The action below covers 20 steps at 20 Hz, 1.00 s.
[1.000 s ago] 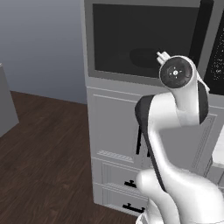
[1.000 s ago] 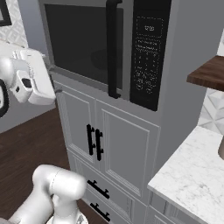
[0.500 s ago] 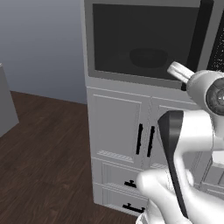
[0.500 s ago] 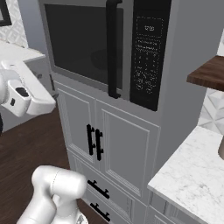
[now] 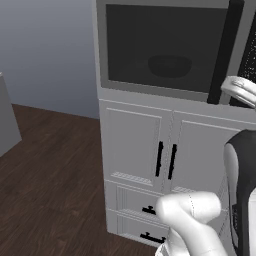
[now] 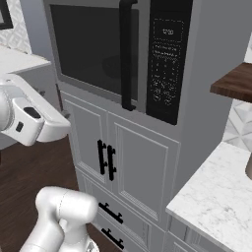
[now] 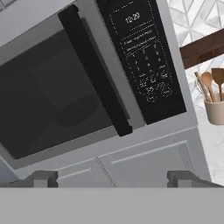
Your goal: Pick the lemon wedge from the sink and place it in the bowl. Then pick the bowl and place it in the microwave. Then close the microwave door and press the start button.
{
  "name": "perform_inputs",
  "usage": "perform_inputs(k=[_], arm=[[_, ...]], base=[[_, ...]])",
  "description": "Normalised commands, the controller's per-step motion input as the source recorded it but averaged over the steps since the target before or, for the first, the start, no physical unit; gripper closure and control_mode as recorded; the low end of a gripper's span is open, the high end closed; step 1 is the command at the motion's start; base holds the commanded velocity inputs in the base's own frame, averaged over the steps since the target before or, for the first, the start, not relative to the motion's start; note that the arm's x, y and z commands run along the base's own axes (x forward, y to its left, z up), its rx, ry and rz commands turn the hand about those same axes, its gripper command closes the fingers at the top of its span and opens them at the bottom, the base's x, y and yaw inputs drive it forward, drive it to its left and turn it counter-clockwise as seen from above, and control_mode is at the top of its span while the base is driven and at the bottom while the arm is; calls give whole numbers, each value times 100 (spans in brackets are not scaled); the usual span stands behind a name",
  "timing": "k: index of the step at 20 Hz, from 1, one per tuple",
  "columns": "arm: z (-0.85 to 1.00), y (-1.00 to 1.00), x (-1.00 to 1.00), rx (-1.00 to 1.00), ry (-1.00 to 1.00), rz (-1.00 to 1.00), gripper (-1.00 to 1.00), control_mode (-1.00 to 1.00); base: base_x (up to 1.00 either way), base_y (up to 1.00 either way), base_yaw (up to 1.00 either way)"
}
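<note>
Pressing the start button looks to be the step in hand: the microwave door (image 6: 93, 51) lies shut against the microwave (image 7: 100, 83), and through its dark window the bowl (image 5: 170, 65) shows as a dim rounded shape on the floor of the oven. The pincer (image 7: 116, 178) hangs empty with its two tips spread wide apart, well short of the front, pointing at the lower edge of the door and the cabinet panel below it.

To do it well, I would bring the tips together first, so that one narrow end meets one key and not two. The control panel (image 7: 142, 59) sits to the right of the long black handle (image 6: 127, 54); the hand should shift right, toward the lower rows of keys, and go in straight, slowly, square to the panel, stopping at first contact.

Which key is start is the hard part. The white marks on the panel are too small and soft to read in any view, so the choice among the lower keys is a guess. The lemon wedge cannot be made out; the bowl's inside is lost in the tinted glass. The base views show the arm's white links but cut the hand off at the frame edges. A utensil crock (image 7: 213, 103) stands on the marble counter (image 6: 221, 197) at the right.
</note>
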Motion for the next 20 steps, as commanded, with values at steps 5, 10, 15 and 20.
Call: perform_inputs(k=[5, 10, 15, 20], arm=[[0, -24, -9, -8, 6, 0, -100, -100], [-4, -39, -7, -14, -9, 0, -100, -100], [-21, -39, 3, -9, -5, 0, -100, -100], [-27, -12, 9, -7, -19, 0, -100, -100]], base=[[0, 0, 0], [0, 0, 0], [0, 0, 0], [0, 0, 0]])
